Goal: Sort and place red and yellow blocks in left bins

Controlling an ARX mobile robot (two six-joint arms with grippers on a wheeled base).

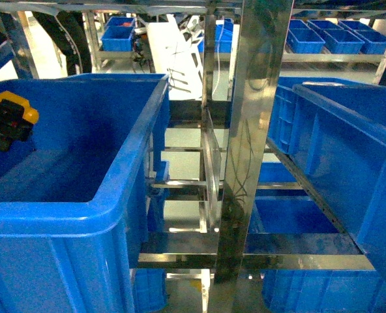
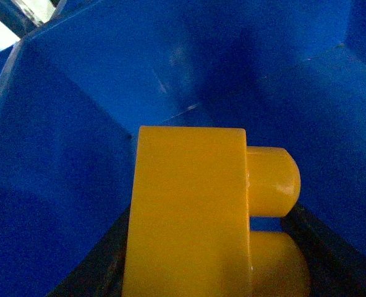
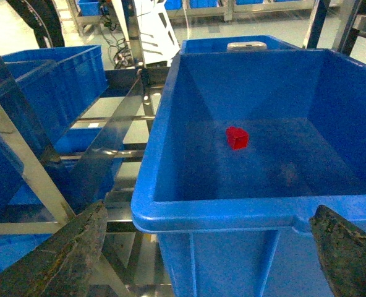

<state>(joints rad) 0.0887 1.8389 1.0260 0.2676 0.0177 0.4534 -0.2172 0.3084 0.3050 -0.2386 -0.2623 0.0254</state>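
An orange-yellow block with two round studs is clamped between the black fingers of my left gripper. In the head view that gripper and the yellow block hang at the far left, inside the large blue left bin. The bin's smooth walls fill the left wrist view, and no floor contact shows. A small red block lies on the floor of another large blue crate. My right gripper is open in front of that crate's near rim, outside it, holding nothing.
A shiny steel post and rack rails stand between the left bin and a big blue crate on the right. More blue crates sit on lower and far shelves. A person stands at the back left.
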